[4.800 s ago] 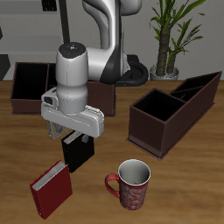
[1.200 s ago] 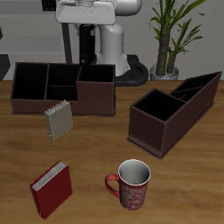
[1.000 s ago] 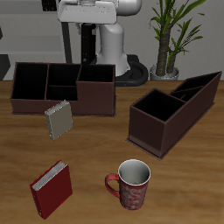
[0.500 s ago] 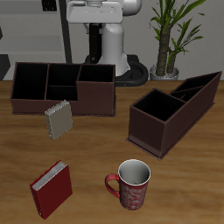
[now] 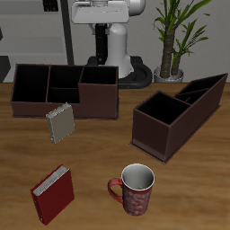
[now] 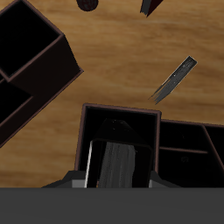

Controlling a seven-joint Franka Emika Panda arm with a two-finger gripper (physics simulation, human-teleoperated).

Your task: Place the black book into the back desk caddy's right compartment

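Note:
The back desk caddy (image 5: 63, 106) stands at the table's back, long side to the front. In the wrist view its right compartment (image 6: 118, 118) lies directly below me. The black book (image 6: 118, 166) hangs above it on edge, pale page edges (image 6: 90, 164) showing. In the exterior view the right compartment (image 5: 99, 79) looks dark and the book hangs under my gripper. My gripper (image 5: 105, 24) is high above the caddy, closed on the black book. Its grey finger ends (image 6: 77, 181) show in the wrist view, the book between them.
A grey-tan book (image 5: 59, 122) (image 6: 175, 79) stands in front of the back caddy. A red book (image 5: 52, 193) and a red mug (image 5: 135, 188) lie near the front edge. A second caddy (image 5: 180, 112) (image 6: 31, 70) sits diagonally beside them. A potted plant (image 5: 175, 36) stands behind.
Earlier I held the black book low over the table by the red book. It now hangs from my gripper above the caddy. In the last second my gripper drifted sideways, holding the book.

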